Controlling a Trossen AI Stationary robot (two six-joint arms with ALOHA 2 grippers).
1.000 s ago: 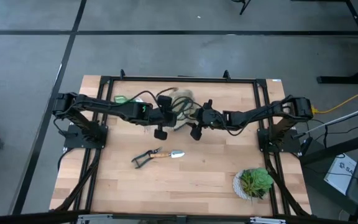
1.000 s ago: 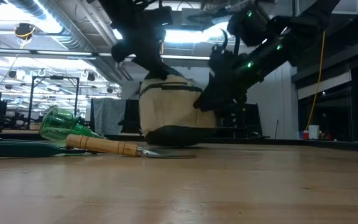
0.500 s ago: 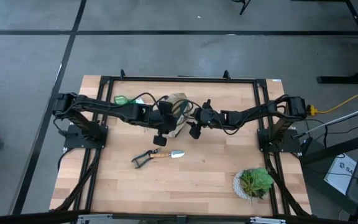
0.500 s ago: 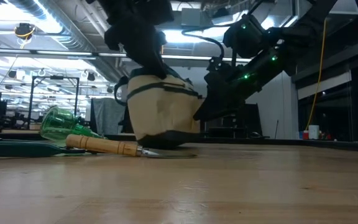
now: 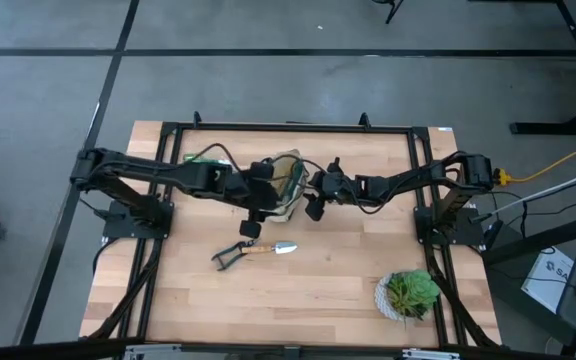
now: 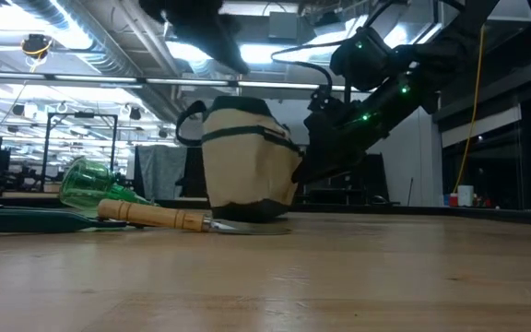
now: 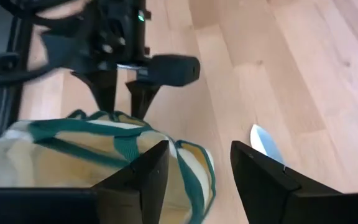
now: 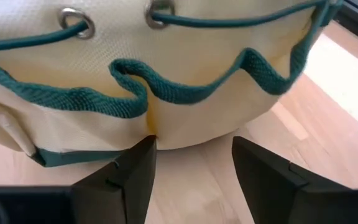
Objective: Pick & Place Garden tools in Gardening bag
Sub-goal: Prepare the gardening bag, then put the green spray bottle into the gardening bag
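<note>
The cream gardening bag (image 5: 286, 183) with green trim stands upright on its base (image 6: 247, 205) at the table's middle. My left gripper (image 7: 194, 155) hangs open above the bag's near edge (image 5: 266, 205), clear of it (image 6: 229, 51). My right gripper (image 8: 194, 146) is open, low at the bag's right side (image 6: 304, 171). The wooden-handled trowel (image 5: 270, 248) and the black shears (image 5: 230, 255) lie flat on the table nearer the front. A bright green item (image 5: 196, 158) lies at the far left. My right gripper comes at the bag's lower wall (image 8: 166, 134) slanting down from the table's right, a finger on either side of a bulge in the cloth. Whether the fingertips touch the cloth cannot be told.
A leafy plant in a white pot (image 5: 408, 295) stands at the near right corner. Bare wood lies along the table's near side (image 5: 298, 300). A black frame (image 5: 288, 127) runs round the table's far and side edges.
My left gripper has opened, let go of the bag's top and risen. The bag, tipped a second ago with its dark base showing, now stands upright on the table.
</note>
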